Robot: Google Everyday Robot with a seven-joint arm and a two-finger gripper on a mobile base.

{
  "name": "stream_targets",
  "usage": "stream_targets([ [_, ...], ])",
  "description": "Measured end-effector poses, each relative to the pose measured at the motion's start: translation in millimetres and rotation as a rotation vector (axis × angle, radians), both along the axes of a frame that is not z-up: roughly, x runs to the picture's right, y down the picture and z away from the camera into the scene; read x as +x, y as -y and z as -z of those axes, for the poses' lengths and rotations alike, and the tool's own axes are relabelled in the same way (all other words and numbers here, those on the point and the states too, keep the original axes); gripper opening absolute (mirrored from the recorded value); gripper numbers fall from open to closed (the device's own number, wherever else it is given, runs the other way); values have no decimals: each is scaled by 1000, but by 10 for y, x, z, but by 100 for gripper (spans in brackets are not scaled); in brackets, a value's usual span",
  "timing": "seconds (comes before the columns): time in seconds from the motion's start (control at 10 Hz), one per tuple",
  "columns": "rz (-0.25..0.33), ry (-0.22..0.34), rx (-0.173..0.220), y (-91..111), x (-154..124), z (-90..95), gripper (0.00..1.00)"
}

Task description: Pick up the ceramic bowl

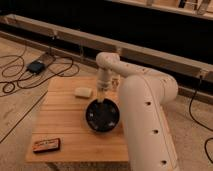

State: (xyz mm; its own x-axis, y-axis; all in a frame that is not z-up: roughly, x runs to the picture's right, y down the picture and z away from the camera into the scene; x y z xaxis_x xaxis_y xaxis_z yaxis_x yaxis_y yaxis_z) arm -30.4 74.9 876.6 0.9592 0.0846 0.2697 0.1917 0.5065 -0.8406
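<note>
Hand [101,101] at upright ceramic bowl [102,116] rim

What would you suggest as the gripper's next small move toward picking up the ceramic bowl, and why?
Probably a short lift, staying closed on the rim. The gripper hangs at the far rim of the ceramic bowl, which is tipped up on the wooden table, so it looks only partly lifted. The sponge and the dark packet lie apart from the bowl, out of the way.
</note>
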Motion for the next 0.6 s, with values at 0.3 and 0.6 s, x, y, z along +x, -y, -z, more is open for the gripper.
stream_targets([
  [0.3, 18, 5, 5, 156, -18, 14, 0],
  [0.6, 18, 21, 37, 271, -97, 45, 0],
])
